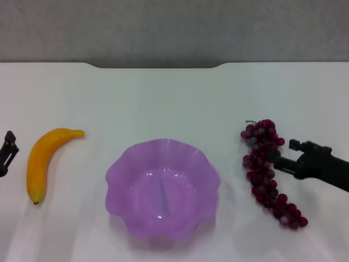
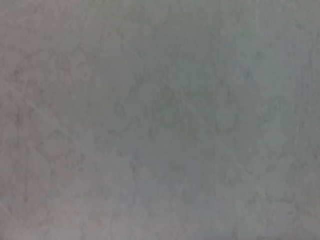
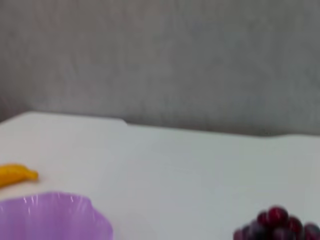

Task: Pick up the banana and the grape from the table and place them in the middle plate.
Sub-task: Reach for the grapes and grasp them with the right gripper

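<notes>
The yellow-orange banana [image 1: 42,161] lies on the white table left of the purple scalloped plate [image 1: 121,165]. The plate is empty. The dark red grape bunch [image 1: 265,164] lies right of the plate. My right gripper [image 1: 284,153] is open and reaches in from the right well above the table, one fingertip [image 1: 275,159] over the middle of the bunch. My left gripper [image 1: 7,153] sits at the far left edge, a little left of the banana and apart from it. The right wrist view shows the banana [image 3: 16,175], the plate's rim [image 3: 55,212] and the top of the grapes [image 3: 277,226].
The white table [image 1: 174,103] ends at a grey wall [image 1: 174,27] behind. The left wrist view shows only the bare grey wall [image 2: 160,120].
</notes>
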Available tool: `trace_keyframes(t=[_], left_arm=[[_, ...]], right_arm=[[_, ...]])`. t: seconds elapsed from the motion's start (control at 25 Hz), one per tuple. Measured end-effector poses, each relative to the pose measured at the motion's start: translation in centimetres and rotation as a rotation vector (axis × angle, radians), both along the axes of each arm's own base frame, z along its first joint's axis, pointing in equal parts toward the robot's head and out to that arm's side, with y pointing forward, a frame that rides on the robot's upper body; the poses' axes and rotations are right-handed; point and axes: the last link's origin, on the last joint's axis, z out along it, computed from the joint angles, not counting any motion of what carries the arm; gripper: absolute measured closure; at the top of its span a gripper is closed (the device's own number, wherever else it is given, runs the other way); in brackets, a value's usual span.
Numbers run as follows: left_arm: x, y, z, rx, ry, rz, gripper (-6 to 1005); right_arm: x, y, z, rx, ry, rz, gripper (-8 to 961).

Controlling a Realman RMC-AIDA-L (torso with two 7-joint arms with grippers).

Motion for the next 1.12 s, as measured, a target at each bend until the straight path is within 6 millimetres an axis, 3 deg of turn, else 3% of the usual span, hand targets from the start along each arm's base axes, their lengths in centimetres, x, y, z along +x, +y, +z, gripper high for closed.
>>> trace_keyframes(t=[0.52,1.12], left_arm=[[0.1,0.0,-0.2,0.0,0.002,-0.003,107],[0.1,0.0,-0.2,0.0,0.002,-0.003,106]], right_arm=[[0.4,-0.7,-3.1,-0.158,-0.111,-0.046,165],[1.3,-1.1,-3.8,-0.168,-0.161,-0.095,167]])
